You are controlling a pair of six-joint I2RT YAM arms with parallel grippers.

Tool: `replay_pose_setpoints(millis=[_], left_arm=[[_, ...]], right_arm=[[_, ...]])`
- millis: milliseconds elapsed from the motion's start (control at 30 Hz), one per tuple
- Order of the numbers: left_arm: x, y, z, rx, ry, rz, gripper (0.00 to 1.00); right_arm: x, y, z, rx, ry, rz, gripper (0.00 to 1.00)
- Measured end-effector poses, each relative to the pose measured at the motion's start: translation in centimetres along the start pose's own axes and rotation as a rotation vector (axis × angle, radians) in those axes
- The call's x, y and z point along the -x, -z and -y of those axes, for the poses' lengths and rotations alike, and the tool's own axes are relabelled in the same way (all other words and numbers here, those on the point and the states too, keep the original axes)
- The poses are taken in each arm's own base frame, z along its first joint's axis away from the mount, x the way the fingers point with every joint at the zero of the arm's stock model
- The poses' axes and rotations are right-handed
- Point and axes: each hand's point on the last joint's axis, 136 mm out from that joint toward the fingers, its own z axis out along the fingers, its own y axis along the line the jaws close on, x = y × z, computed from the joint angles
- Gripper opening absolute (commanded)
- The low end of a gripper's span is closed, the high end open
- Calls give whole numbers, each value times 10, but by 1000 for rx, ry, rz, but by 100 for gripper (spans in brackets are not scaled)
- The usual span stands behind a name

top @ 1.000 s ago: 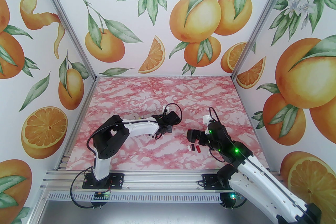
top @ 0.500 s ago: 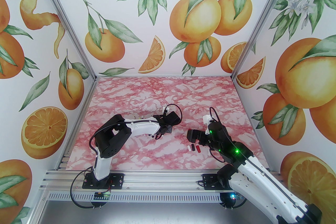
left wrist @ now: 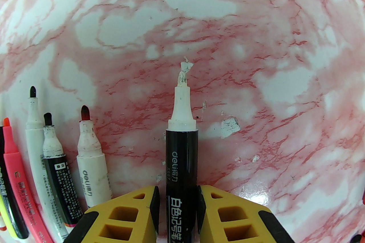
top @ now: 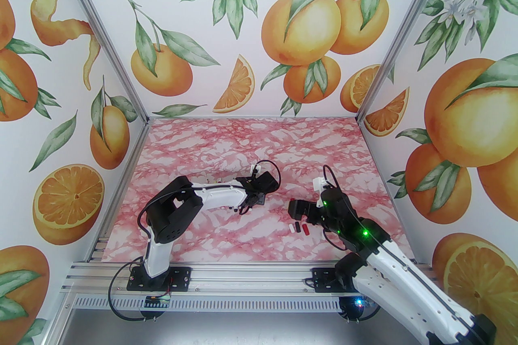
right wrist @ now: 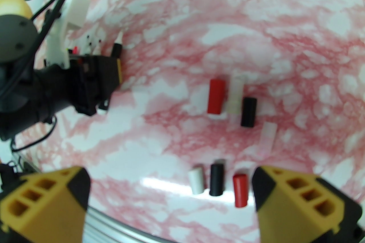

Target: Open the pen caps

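Several pen caps lie loose on the pink marble table [right wrist: 176,22]: a red cap [right wrist: 215,96], a clear cap [right wrist: 236,96] and a black cap [right wrist: 248,112] in one row. Nearer my right gripper [right wrist: 169,179] lie a white cap [right wrist: 196,181], a black one [right wrist: 216,180] and a red one [right wrist: 240,190]. That gripper hangs wide open over them, holding nothing. An uncapped black marker [left wrist: 182,162] with a frayed white tip lies between the jaws of my left gripper [left wrist: 178,190]. These are slightly parted, with a slit of table showing beside the barrel.
Several uncapped pens lie in a row at the left: a white marker [left wrist: 34,128], a black-and-white one [left wrist: 54,156], a red-tipped white one [left wrist: 91,156] and a pink highlighter [left wrist: 14,167]. In the top view, caps [top: 298,228] sit just before the right arm. Printed walls close three sides.
The left arm's elbow has shifted slightly to the right. The right arm and the caps have stayed still.
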Motion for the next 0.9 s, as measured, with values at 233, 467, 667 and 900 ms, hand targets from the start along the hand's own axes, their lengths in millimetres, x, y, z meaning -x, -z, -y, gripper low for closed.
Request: replay_pose_setpoints(millis=[233, 467, 667, 900], left_arm=[[4, 3, 0, 0, -4, 1, 32], [42, 45, -2, -60, -3, 84, 58], [89, 112, -14, -154, 14, 233, 100], [102, 160, -57, -200, 23, 351, 100]], right_arm=[[0, 0, 0, 0, 1, 0, 100], [2, 2, -1, 5, 21, 10, 100], [16, 9, -6, 6, 40, 57, 100], [28, 16, -7, -12, 50, 106, 100]])
